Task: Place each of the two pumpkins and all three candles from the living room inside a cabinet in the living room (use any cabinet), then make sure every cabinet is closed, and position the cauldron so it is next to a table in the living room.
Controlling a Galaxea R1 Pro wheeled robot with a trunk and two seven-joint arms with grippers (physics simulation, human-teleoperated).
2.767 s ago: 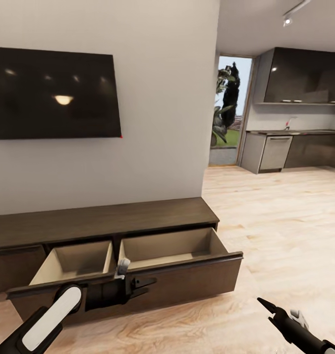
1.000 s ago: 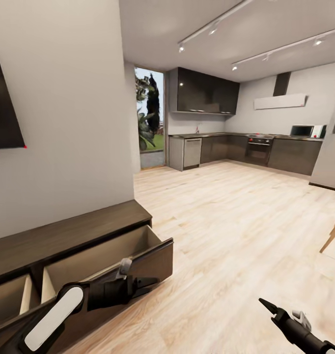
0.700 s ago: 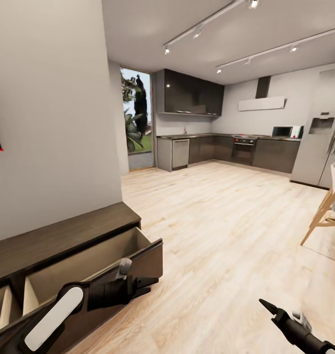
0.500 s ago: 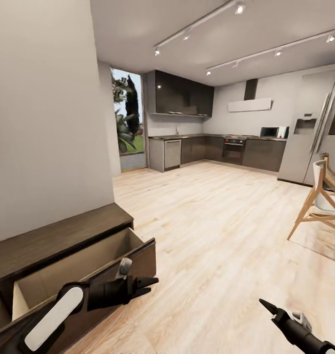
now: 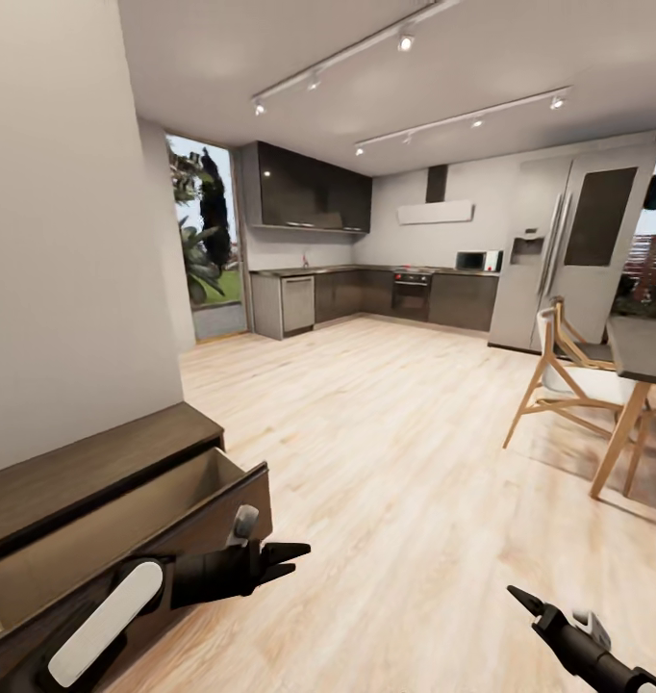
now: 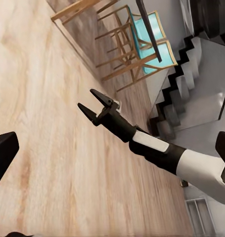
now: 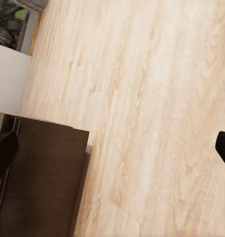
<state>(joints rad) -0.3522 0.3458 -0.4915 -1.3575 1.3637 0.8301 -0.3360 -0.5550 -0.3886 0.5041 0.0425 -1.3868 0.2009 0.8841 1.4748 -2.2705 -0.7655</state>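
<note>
The dark-brown cabinet [image 5: 78,472] runs along the wall at the left, and its end drawer [image 5: 116,539] is pulled out, showing a light tan inside. My left gripper [image 5: 282,560] hangs open and empty just in front of that drawer's front panel [image 7: 43,173]. Low at the right, over bare floor, my right gripper [image 5: 520,602] is also open and empty; the left wrist view shows it [image 6: 95,101] with its jaws spread. The pumpkins, candles, cauldron and living-room table are out of view.
Light wood floor [image 5: 386,452] stretches toward a dark kitchen [image 5: 366,294] with a tall fridge [image 5: 559,255] at the back. A wooden chair [image 5: 564,375] and a dining table's corner [image 5: 645,351] stand at the right. A staircase [image 6: 191,98] appears in the left wrist view.
The camera has swung right: the TV and most of the cabinet have left the picture, while the kitchen, fridge, chair and dining table have come in. Both arms keep their pose.
</note>
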